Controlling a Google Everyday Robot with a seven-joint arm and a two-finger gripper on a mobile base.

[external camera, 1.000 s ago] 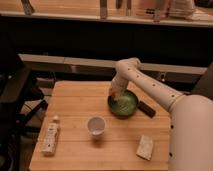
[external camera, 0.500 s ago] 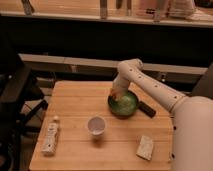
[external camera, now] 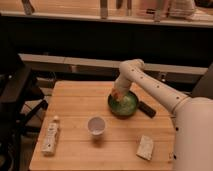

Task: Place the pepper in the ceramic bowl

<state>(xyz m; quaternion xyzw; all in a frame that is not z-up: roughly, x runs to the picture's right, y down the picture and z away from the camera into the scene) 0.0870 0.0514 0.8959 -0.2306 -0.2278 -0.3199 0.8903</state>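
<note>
The green ceramic bowl (external camera: 125, 106) sits right of centre on the wooden table (external camera: 75, 100). My white arm reaches down from the right, and the gripper (external camera: 118, 95) hangs over the bowl's left rim. An orange-red bit at the gripper's tip looks like the pepper (external camera: 117, 94), held just above the bowl's inside. Most of the pepper is hidden by the gripper.
A white cup (external camera: 96, 125) stands in front of the bowl to the left. A black rectangular bar (external camera: 146, 109) lies just right of the bowl. A pale packet (external camera: 145, 148) lies at the front right, and a white bottle (external camera: 51, 137) lies at the front left.
The gripper has stayed over the bowl's left rim, shifting only slightly. Nothing else on the table has moved.
</note>
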